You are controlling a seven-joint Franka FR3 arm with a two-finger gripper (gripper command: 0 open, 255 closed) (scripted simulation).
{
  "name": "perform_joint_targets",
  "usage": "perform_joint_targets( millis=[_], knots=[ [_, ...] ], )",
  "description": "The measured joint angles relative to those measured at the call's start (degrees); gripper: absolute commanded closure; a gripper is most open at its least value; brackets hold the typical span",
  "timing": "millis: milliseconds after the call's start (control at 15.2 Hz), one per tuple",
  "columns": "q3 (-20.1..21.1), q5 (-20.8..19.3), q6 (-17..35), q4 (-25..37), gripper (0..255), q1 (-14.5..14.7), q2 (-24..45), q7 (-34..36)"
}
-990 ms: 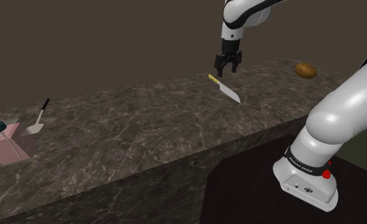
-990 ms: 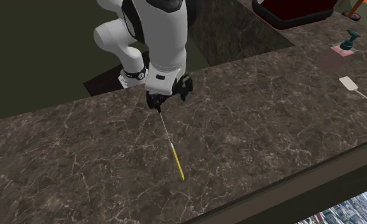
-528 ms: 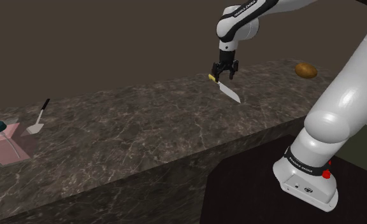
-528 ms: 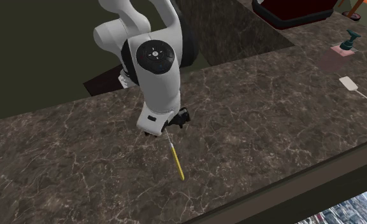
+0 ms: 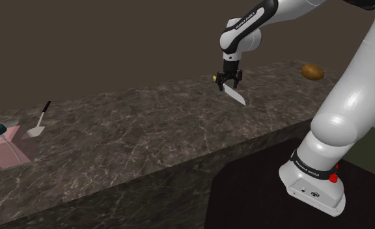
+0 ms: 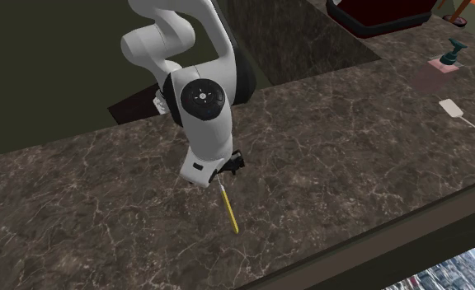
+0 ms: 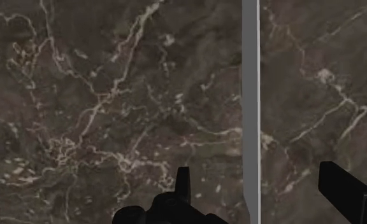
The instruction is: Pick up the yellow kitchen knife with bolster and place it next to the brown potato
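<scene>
Still early: the knife lies flat on the dark marble counter, not yet lifted. The brown potato sits well apart, at about two o'clock from it in the shoulder view. The black gripper hangs low over the knife, fingers spread and straddling the grey blade without touching. Gripping, carrying and setting down all remain. Since half a second ago the gripper has dropped closer; the knife has not moved.
</scene>
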Motion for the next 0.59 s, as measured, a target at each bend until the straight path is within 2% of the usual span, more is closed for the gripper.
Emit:
perform_joint_targets(
  millis=[396, 462, 594],
  knots=[
    [0.0, 0.1, 0.6, -0.3, 0, 0.0, 0.3, -0.1],
    [0.0, 0.1, 0.6, -0.3, 255, 0.0, 0.3, -0.1],
    [0.0, 0.1, 0.6, -0.3, 255, 0.0, 0.3, -0.1]
  ],
)
